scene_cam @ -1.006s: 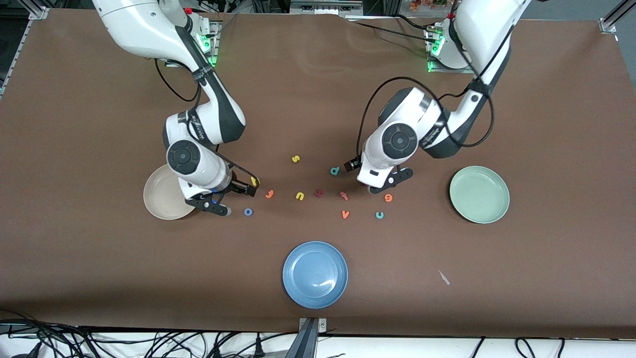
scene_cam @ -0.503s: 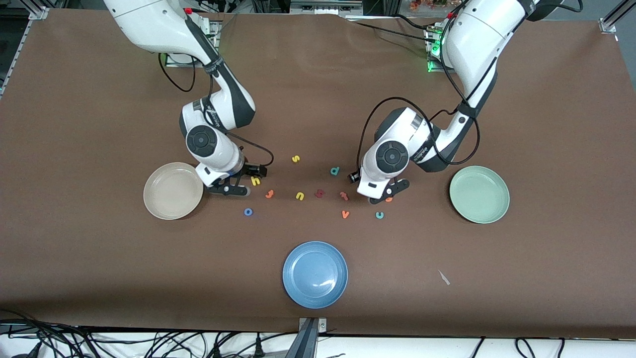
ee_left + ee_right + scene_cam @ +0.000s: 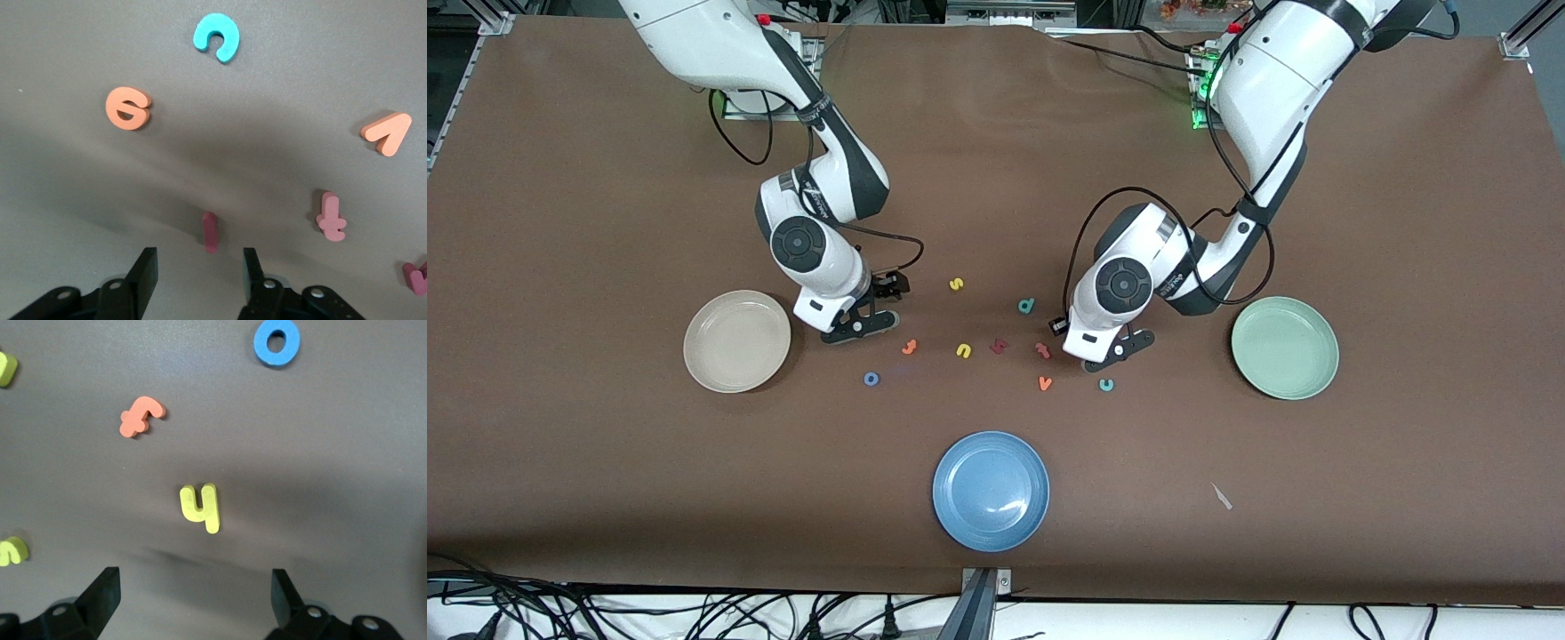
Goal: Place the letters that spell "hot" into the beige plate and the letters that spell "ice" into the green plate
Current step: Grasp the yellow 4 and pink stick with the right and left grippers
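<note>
Presently the right gripper (image 3: 193,587), near the beige plate (image 3: 736,341), hangs low with jaws spread wide; the yellow h (image 3: 200,508) lies flat just ahead, its stem in line with the gap, while the orange t (image 3: 141,415) and blue o (image 3: 277,341) lie clear. The left gripper (image 3: 200,267), near the green plate (image 3: 1285,348), has its jaws parted, and the dark red i (image 3: 210,231) sits lengthwise just ahead of the gap, touching neither jaw. The orange e (image 3: 127,108) and teal c (image 3: 217,37) lie farther on, unobstructed.

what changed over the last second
The right gripper left the beige plate's edge and now hangs open over the yellow h. The left gripper shifted over the dark red i, jaws open astride it. Nothing else moved; nothing is held.
</note>
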Controlling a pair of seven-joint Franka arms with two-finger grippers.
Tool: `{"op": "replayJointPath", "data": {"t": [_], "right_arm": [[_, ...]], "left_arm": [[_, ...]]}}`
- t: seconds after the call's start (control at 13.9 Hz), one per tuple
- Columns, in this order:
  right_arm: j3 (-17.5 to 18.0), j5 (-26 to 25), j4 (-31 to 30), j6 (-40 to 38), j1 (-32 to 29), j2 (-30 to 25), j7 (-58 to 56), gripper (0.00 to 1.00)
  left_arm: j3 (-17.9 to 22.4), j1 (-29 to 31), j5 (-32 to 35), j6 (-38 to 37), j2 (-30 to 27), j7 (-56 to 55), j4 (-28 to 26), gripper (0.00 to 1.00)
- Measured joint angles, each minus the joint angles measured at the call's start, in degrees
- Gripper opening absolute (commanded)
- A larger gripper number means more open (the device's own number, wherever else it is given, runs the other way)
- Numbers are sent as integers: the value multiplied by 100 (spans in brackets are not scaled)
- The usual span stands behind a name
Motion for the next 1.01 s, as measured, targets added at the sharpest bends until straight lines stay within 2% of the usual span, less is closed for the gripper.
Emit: {"op": "replayJointPath", "data": {"t": [0.22,0.36,0.43,0.5,0.58,0.72,0.79,0.86,1.01], "right_arm": [[2,-268,-11,503,5,254,-28,99],[4,-322,-11,755,9,411,-28,93],[4,-337,-10,791,13,429,-28,87],[6,-341,-7,793,25,420,-29,81],[6,-343,6,796,41,413,-29,79],[7,-343,26,803,62,402,-29,77],[7,-343,30,809,70,402,-27,75],[7,-343,31,811,75,402,-26,72],[7,-344,33,817,84,401,-26,67]], "left_arm": [[0,-1,1,111,101,0,-1,52],[0,-1,1,196,177,0,-1,48],[0,-1,1,212,204,0,-1,39],[0,-1,1,217,218,0,-1,24],[0,-3,1,219,221,0,-1,16],[0,-4,1,220,221,0,2,15],[0,-4,1,220,226,0,2,10],[0,-3,1,220,242,2,1,0],[1,7,1,244,251,1,6,0]]}}
